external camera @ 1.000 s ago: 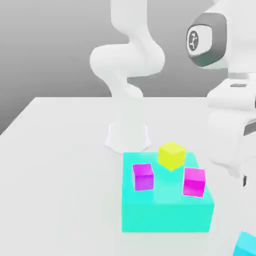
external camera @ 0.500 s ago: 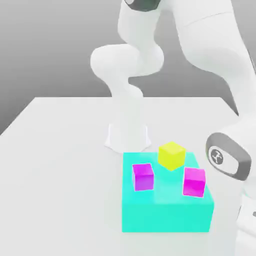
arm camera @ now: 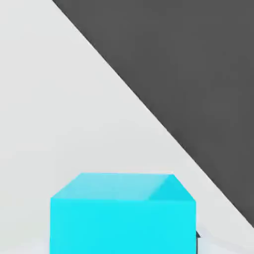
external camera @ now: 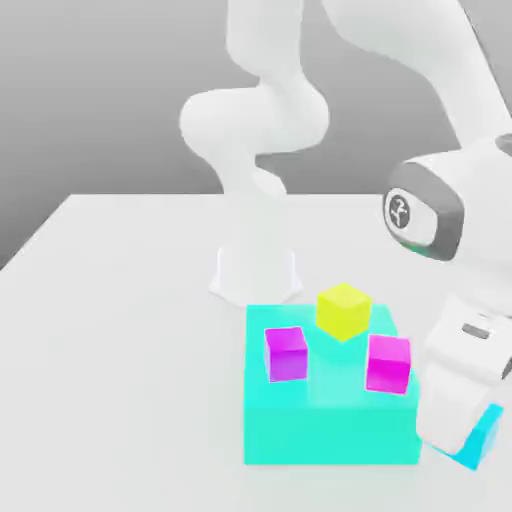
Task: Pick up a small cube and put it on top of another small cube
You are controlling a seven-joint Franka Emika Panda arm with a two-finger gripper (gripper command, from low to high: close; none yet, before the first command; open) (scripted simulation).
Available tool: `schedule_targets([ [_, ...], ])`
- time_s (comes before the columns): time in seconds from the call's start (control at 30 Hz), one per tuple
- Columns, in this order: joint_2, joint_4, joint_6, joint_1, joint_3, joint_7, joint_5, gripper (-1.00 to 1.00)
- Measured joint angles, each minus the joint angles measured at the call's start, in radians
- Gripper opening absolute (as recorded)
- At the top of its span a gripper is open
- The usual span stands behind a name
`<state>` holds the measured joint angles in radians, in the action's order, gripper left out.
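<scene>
The small cube is plain cyan and is held above the white table at the exterior view's lower right, mostly hidden behind my white hand. My gripper has risen with it, shut on it. The hand view has the same small cube very close up, above the white table. Two magenta cubes of about the same size rest on top of the large cyan block.
A yellow cube stands on the block's far edge, near the arm's base. The table's edge runs close by the held cube, with dark ground beyond. White table stretches to the exterior view's left.
The arm swung over the exterior view's right side and the hand came down onto the cyan cube. Its jaws went from open to shut. Block, magenta and yellow cubes stayed put.
</scene>
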<state>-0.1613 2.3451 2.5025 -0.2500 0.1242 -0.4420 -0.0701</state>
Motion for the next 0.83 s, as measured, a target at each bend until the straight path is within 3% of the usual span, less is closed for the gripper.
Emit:
schedule_targets([
  [0.53, 0.578, 0.399, -0.175, 0.154, -0.100, -0.072, 0.084, -1.00],
  [0.7, 0.481, 0.469, -0.009, 0.166, -0.101, -0.077, 0.087, -1.00],
  [0.73, 0.457, 0.478, 0.024, 0.167, -0.100, -0.078, 0.086, 1.00],
  [0.83, 0.457, 0.478, 0.024, 0.167, -0.100, -0.078, 0.086, 1.00],
])
